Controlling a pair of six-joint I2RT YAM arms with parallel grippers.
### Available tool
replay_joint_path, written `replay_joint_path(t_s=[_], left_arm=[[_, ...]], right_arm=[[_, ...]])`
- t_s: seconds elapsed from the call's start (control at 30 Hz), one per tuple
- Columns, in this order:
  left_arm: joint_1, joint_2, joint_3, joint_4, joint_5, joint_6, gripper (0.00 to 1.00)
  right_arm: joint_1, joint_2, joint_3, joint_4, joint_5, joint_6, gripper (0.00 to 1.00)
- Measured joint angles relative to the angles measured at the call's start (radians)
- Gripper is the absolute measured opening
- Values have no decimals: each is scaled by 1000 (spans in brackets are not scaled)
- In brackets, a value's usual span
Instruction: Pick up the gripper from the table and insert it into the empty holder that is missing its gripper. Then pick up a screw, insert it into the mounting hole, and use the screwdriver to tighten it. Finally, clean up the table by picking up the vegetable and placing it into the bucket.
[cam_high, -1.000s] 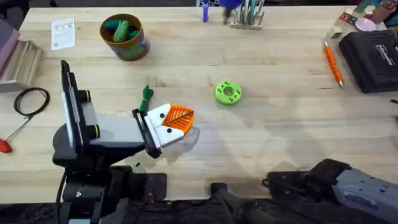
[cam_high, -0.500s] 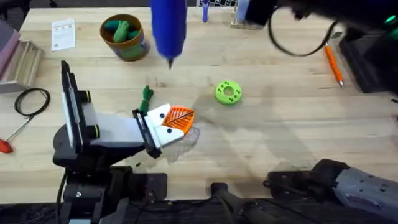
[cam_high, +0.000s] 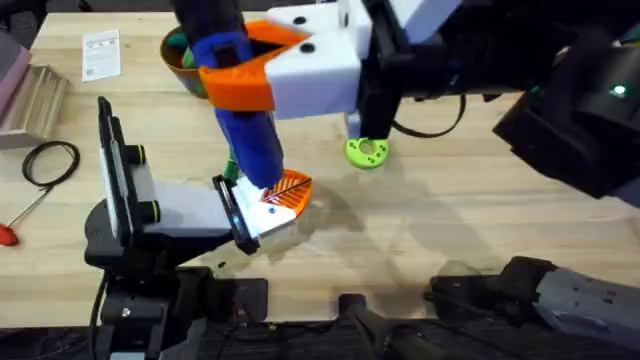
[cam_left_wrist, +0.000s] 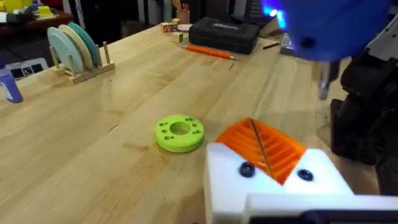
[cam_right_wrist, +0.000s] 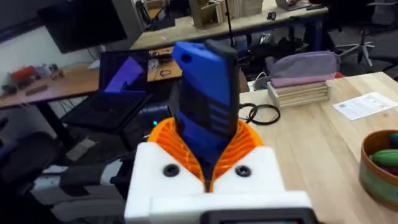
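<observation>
The right pincer (cam_high: 240, 75) reaches across the table (cam_high: 450, 200) close under the overhead camera, its orange ribbed pads (cam_right_wrist: 239, 146) pinching the blue screwdriver (cam_high: 250, 130) upright, tip down. The tip stands at the left pincer (cam_high: 280, 200), which is held above the table near the middle; its white finger bases carry orange ribbed fingertips (cam_left_wrist: 267, 146), pressed together with nothing between them. The dark-green vegetable (cam_high: 232, 165) lies just behind the left pincer, mostly hidden by the screwdriver. The bucket (cam_high: 185, 55) stands at the far left, partly covered by the right pincer. A bright-green disc (cam_high: 367, 152) lies to the right.
</observation>
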Motion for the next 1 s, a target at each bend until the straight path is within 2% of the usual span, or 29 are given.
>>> replay_joint_path(t_s=[0.13, 0.43, 1.0], left_arm=[[0, 0, 0, 0, 0, 0, 15], [0, 0, 0, 0, 0, 0, 15], [0, 0, 0, 0, 0, 0, 15]], right_arm=[[3, 19, 0, 18, -3, -44, 25], [4, 99, -34, 204, -5, -55, 25], [4, 113, -65, 212, -33, -52, 25]])
